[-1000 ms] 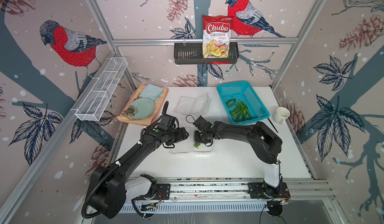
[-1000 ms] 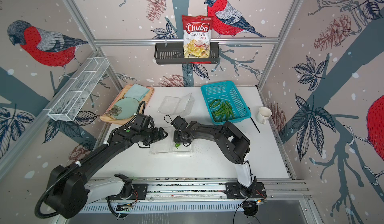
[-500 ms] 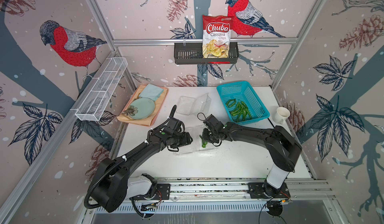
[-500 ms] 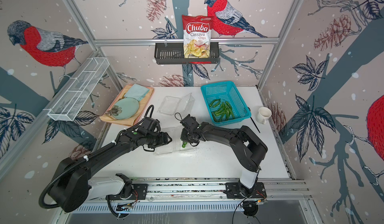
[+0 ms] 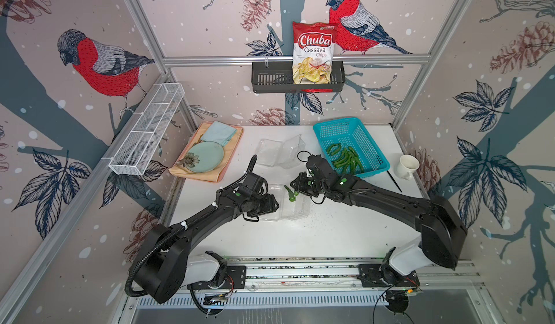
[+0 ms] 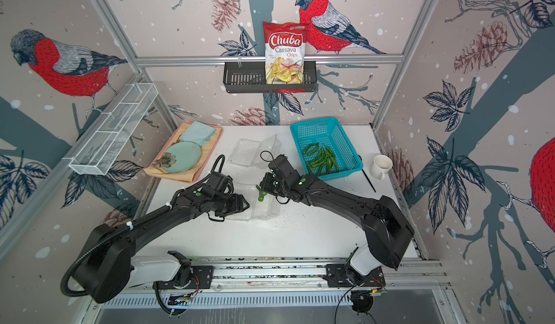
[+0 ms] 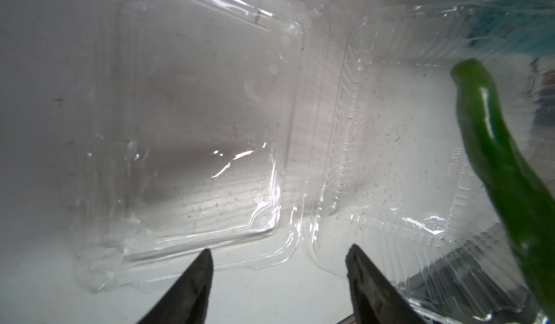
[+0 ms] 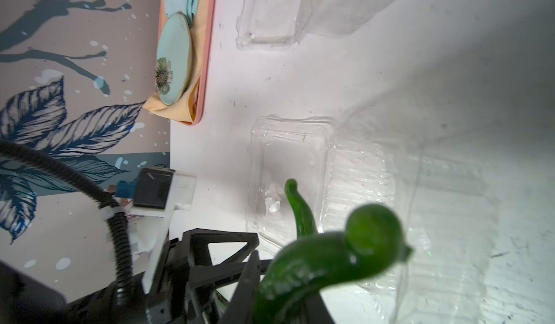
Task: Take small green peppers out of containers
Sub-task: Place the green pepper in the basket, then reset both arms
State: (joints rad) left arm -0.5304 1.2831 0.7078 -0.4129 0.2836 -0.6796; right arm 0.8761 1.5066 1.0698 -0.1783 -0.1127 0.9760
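right claw (image 5: 295, 188) pinched shut on green pepper (image 5: 291, 195), pepper dangling steeply over open near container (image 5: 297, 213); turquoise basket (image 5: 338, 123) lies upper right of claw, right arm nearer; left claw (image 7: 279, 249) spread wide, empty, at container edge

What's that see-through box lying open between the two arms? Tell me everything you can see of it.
The clear box is a thin, glossy plastic clamshell lying open on the white table: a smooth shallow lid and a ribbed tray joined by a hinge. Only dark specks lie inside. The left gripper, open, straddles its hinge edge; contact is unclear. Above it hang green peppers.
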